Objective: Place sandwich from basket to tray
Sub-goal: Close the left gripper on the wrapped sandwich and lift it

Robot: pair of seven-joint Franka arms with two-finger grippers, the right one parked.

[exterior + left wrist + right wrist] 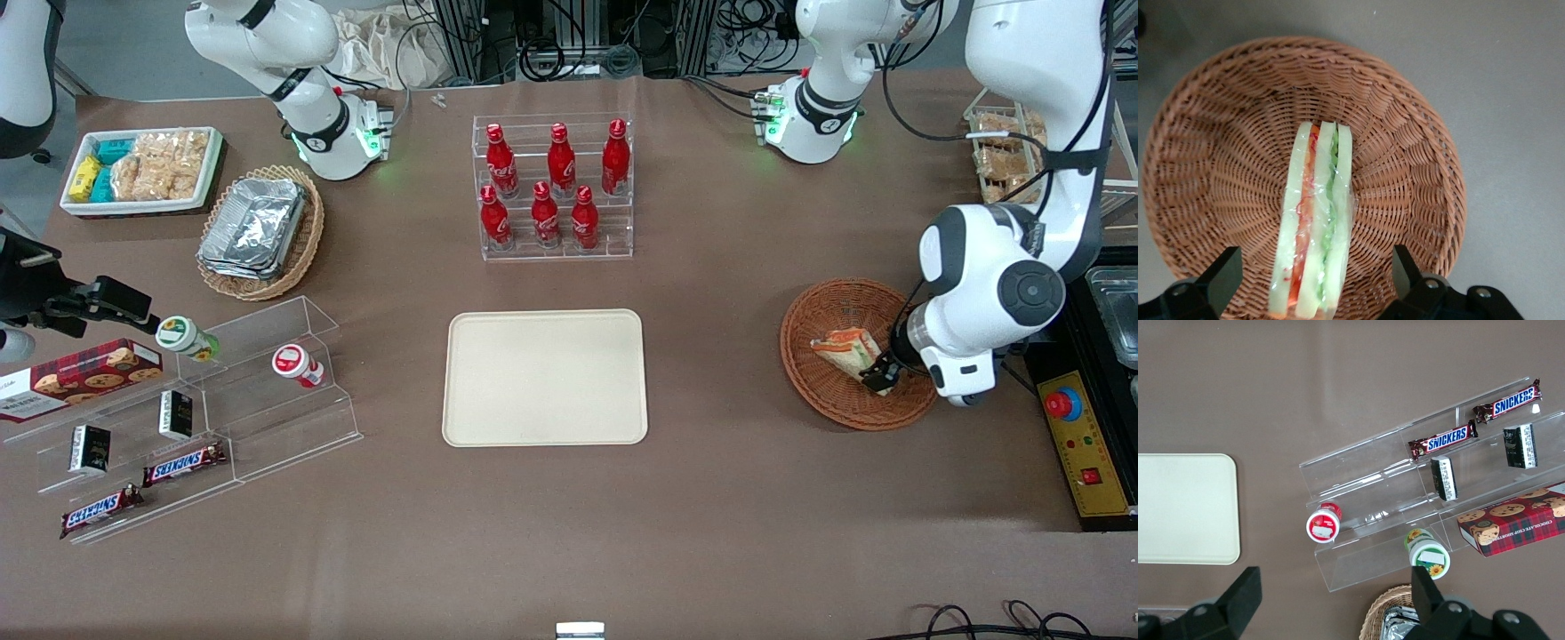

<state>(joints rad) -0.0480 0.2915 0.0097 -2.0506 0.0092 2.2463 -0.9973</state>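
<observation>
The sandwich (845,349), a clear-wrapped wedge of white bread with red and green filling, lies in the reddish-brown wicker basket (822,313) toward the working arm's end of the table. In the left wrist view the sandwich (1313,227) stands on edge in the basket (1218,153). My gripper (880,373) is low over the basket, open, with one finger (1223,275) on each side of the sandwich and a clear gap to it. The cream tray (544,377) lies bare in the middle of the table, also seen in the right wrist view (1185,509).
A clear rack of red cola bottles (553,187) stands farther from the front camera than the tray. A tan basket with foil containers (258,231), a white snack tray (138,169) and a clear shelf with chocolate bars (182,464) lie toward the parked arm's end. A control box (1085,453) sits beside the basket.
</observation>
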